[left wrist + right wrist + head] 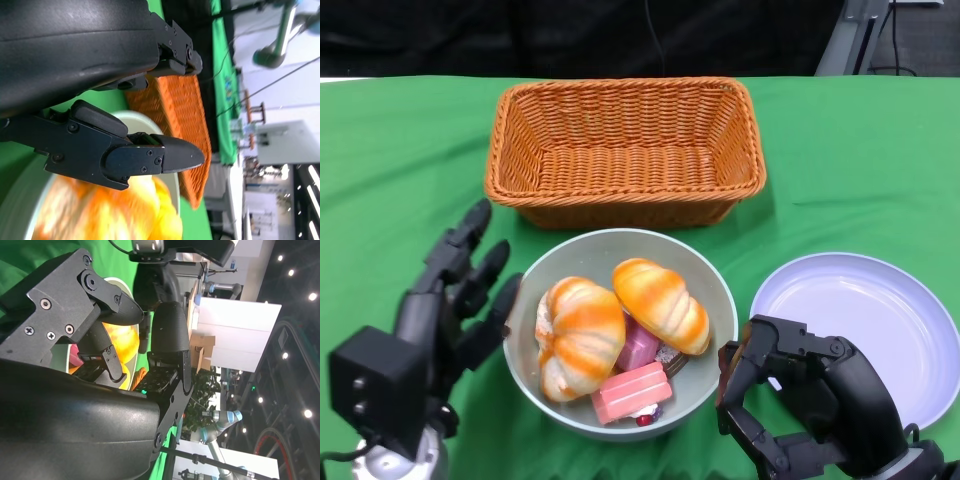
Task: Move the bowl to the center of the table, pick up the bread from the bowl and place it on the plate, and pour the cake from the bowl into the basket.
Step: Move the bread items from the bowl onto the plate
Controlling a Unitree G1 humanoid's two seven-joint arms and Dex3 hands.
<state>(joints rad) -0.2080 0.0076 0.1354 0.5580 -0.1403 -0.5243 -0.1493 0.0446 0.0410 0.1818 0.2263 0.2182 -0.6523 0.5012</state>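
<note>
A pale green bowl (620,237) stands in front of me, just below the basket. It holds two orange-striped bread rolls (580,335) (660,303) and pink cake pieces (632,392). My left hand (455,300) lies beside the bowl's left wall with its fingers stretched out and apart, holding nothing. My right hand (800,395) sits by the bowl's right rim, fingers bent but apart, with nothing in them. In the right wrist view the bread (124,342) shows between the fingers (170,330). In the left wrist view the bread (110,215) lies blurred past the fingers (150,157).
A brown wicker basket (625,150) stands behind the bowl, and it also shows in the left wrist view as the basket (187,125). A lilac plate (880,320) lies to the right of the bowl, partly under my right hand. Green cloth covers the table (400,160).
</note>
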